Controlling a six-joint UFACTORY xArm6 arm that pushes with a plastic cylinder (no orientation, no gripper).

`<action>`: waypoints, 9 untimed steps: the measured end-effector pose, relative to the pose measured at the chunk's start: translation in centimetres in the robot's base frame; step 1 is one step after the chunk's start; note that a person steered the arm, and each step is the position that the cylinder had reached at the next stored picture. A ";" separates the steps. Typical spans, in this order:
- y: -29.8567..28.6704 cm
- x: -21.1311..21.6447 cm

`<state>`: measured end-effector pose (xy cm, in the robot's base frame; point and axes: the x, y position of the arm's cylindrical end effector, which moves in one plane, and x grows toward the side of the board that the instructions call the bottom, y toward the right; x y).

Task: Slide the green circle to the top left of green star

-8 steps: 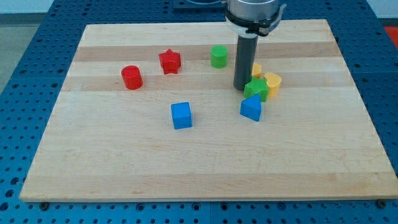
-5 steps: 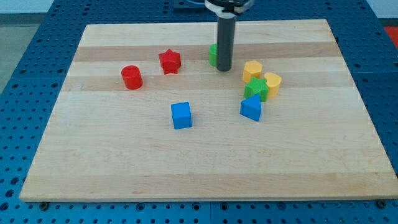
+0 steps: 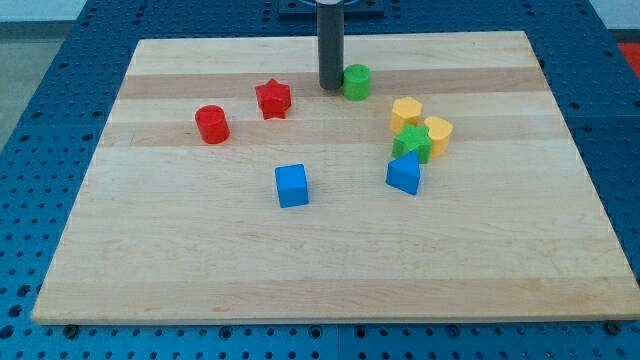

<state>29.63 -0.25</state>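
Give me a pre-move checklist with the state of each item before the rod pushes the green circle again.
1. My tip shows: ok.
2. Tip sits just left of the green circle, close beside it; contact: cannot tell.
3. Green circle lies up-left of the green star: ok.
4. Path from circle toward star: yellow block stands near it: not ok.
5. Green circle is clear of the board's top edge: ok.

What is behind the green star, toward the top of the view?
Two yellow blocks sit right behind the green star; it covers their lower edges, so contact cannot be judged. Farther back: the green circle beside my tip.
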 end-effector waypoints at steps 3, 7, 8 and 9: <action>0.6 -6.4; 2.1 -3.6; 2.1 -2.0; 2.1 -0.5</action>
<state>29.08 1.88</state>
